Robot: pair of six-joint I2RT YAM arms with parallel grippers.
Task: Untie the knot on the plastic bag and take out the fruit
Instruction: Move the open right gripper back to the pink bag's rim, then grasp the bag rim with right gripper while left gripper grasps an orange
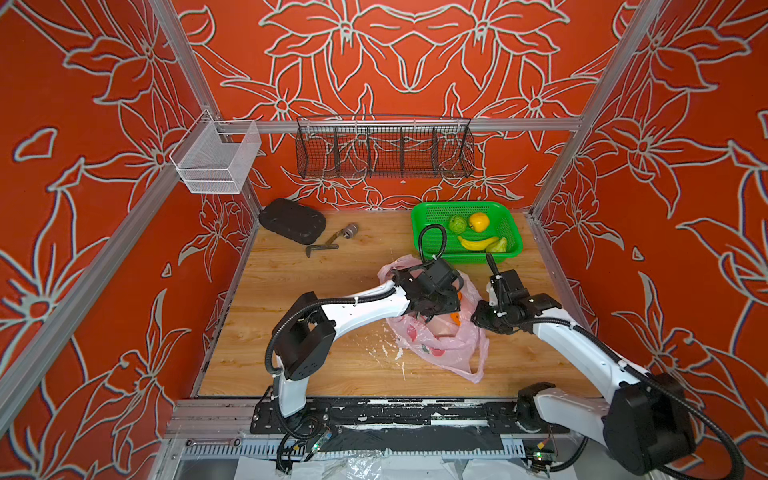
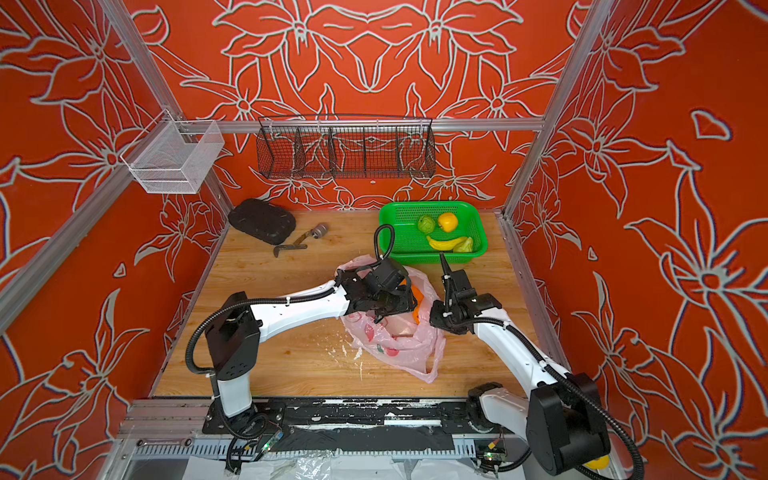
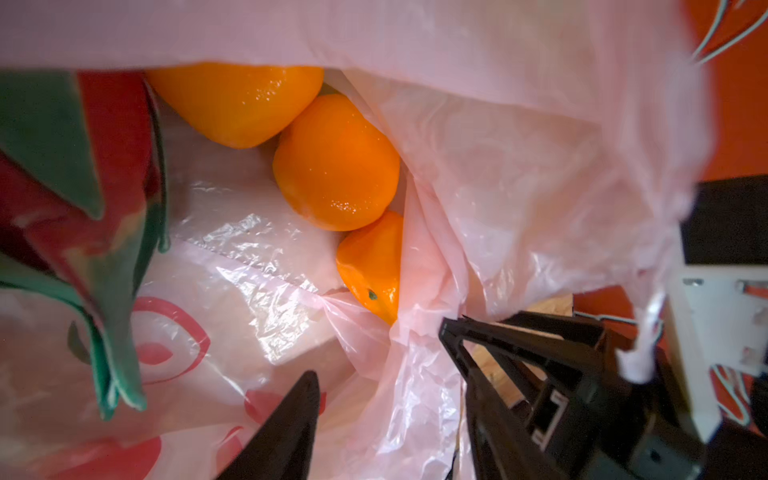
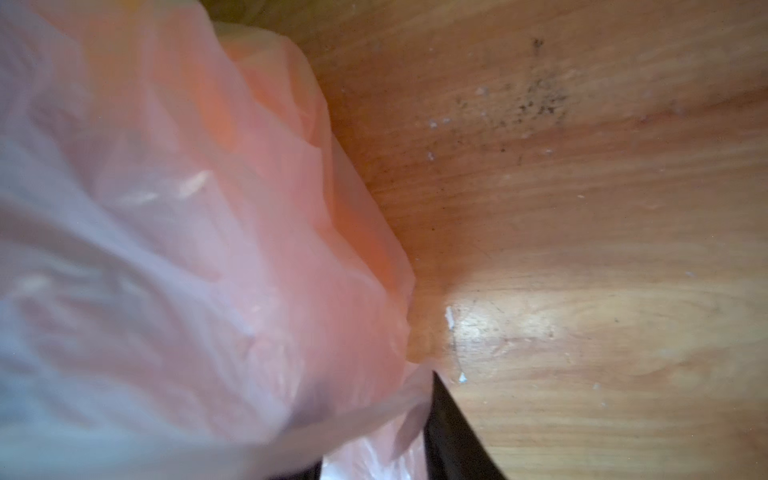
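Plastic bag [image 1: 440, 351] lay crumpled with its mouth open on the wooden table [image 1: 311, 332], right of centre, just in front of the green basket [image 1: 465, 204].

Left gripper [image 1: 426, 318] reached down into the bag's mouth. In both top views its tips were lost among the plastic. Left wrist view settled it: jaws stood well apart, one finger [image 3: 291, 428] over the bag's inside, its partner beside the pink film. The bag's wall hung loose between them, nothing pinched.

Only that view showed the load inside. Three oranges [image 3: 336, 162] touched in a row against the bag's wall, with a dragon fruit [image 3: 83, 166] near them. From above, just a sliver of orange showed at the mouth.

Right gripper [image 1: 478, 318] sat at the bag's right edge, against the plastic. Right wrist view gave blurred pink film and one dark finger [image 4: 453, 432] beside it, table beyond. Could not tell how wide it stood, or whether it had hold of the bag.

Basket contents appeared in the top views alone: banana [image 1: 476, 243], two green fruits [image 1: 457, 223], one yellow-orange fruit [image 1: 478, 221].
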